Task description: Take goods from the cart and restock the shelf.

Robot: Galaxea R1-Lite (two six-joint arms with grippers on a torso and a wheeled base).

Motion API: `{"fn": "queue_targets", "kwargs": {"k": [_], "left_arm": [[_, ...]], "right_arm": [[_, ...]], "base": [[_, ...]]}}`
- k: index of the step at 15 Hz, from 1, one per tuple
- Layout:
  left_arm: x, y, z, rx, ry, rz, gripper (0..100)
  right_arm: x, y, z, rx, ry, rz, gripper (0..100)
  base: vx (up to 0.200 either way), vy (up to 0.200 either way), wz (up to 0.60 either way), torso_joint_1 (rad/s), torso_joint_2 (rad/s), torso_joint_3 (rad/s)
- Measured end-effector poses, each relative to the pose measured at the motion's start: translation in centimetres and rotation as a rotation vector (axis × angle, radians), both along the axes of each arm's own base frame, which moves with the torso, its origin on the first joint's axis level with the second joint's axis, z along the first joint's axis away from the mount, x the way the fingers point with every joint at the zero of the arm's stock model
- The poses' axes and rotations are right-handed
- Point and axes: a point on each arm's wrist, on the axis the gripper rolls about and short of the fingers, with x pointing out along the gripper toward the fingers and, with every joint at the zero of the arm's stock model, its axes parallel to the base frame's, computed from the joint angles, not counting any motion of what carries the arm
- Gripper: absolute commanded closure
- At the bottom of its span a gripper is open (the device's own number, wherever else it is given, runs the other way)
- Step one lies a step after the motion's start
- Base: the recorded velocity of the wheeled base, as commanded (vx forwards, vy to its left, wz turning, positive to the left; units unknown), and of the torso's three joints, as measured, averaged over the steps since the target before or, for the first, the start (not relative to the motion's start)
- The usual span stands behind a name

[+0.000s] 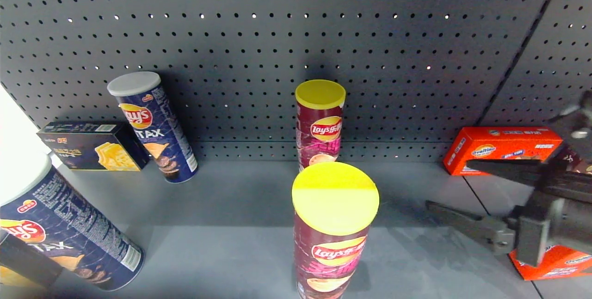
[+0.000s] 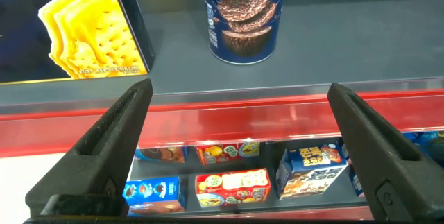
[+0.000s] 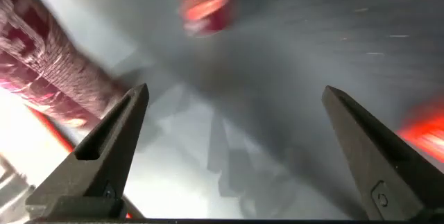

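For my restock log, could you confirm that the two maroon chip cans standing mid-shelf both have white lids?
Not quite: the head view shows yellow lids, not white, on both the front maroon can and the rear maroon can; the rest is right.

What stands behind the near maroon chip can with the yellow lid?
A second maroon can, also yellow-lidded, stands upright behind the near can, in front of the pegboard back wall. Its base is covered by the near can's lid.

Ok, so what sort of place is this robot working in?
Probably a shop, or a mock-up of one: a pegboard-backed shelf holds chip cans and an orange snack box, with a red edge rail and more boxed goods below.
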Motion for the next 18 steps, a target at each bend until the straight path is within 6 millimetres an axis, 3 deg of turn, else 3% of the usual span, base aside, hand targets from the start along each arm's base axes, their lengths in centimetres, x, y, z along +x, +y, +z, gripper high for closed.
{"fn": "queue_targets", "kwargs": {"k": [2, 5, 9, 12, 14, 18], "left_arm": [[0.0, 0.0, 0.0, 0.000, 0.000, 0.000, 0], [0.0, 0.0, 0.0, 0.000, 0.000, 0.000, 0], [0.0, 0.0, 0.0, 0.000, 0.000, 0.000, 0], [0.0, 0.0, 0.0, 0.000, 0.000, 0.000, 0], [0.0, 0.0, 0.0, 0.000, 0.000, 0.001, 0], [0.0, 0.0, 0.0, 0.000, 0.000, 0.001, 0]], "right_arm": [[-3.3, -3.3, -0.8, 0.035, -0.057, -0.062, 0], [-7.6, -7.1, -4.9, 0.061, -0.097, -0.097, 0], [-11.5, -10.4, -10.6, 0.126, -0.155, -0.056, 0], [-13.2, -11.7, -15.4, 0.161, -0.093, 0.037, 0], [-13.5, -11.8, -16.7, 0.197, -0.084, 0.144, 0], [-13.7, -12.1, -17.2, 0.223, -0.105, 0.155, 0]], "base": [[0.000, 0.000, 0.00, 0.000, 0.00, 0.000], [0.000, 0.000, 0.00, 0.000, 0.00, 0.000], [0.000, 0.000, 0.00, 0.000, 0.00, 0.000], [0.000, 0.000, 0.00, 0.000, 0.00, 0.000], [0.000, 0.000, 0.00, 0.000, 0.00, 0.000], [0.000, 0.000, 0.00, 0.000, 0.00, 0.000]]}}
